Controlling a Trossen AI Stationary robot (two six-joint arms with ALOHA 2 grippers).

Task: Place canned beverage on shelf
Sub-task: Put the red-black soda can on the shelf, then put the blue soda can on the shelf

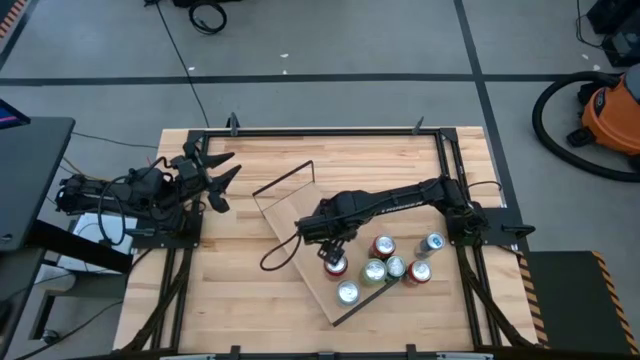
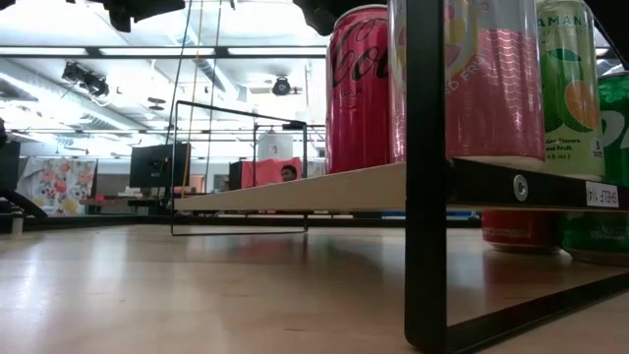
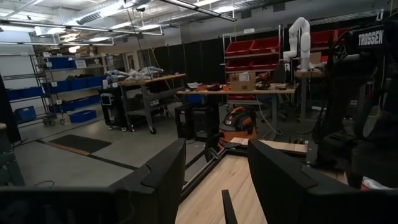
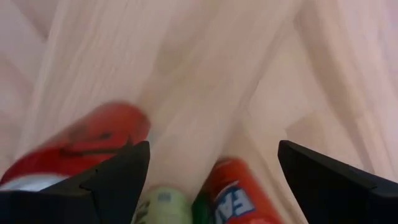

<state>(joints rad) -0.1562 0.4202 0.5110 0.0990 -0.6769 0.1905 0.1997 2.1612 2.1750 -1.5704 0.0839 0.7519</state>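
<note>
The shelf (image 1: 300,225) is a long light-wood board with a dark wire frame, lying aslant mid-table. Three cans stand on its near end: a red one (image 1: 335,265), a green one (image 1: 373,270) and a silver-topped one (image 1: 347,292). In the low view a red can (image 2: 357,88), a pink one (image 2: 491,79) and a green one (image 2: 570,79) stand on the board (image 2: 324,187). My right gripper (image 1: 333,248) is open above the board, beside the red can (image 4: 81,149). My left gripper (image 1: 215,175) is open and empty at the table's left.
Several more cans (image 1: 420,260) stand on the tabletop right of the shelf. In the low view a red can (image 2: 521,231) shows below the board. The shelf's dark frame post (image 2: 426,177) stands near the low camera. An orange vacuum (image 1: 610,110) is on the floor beyond the table.
</note>
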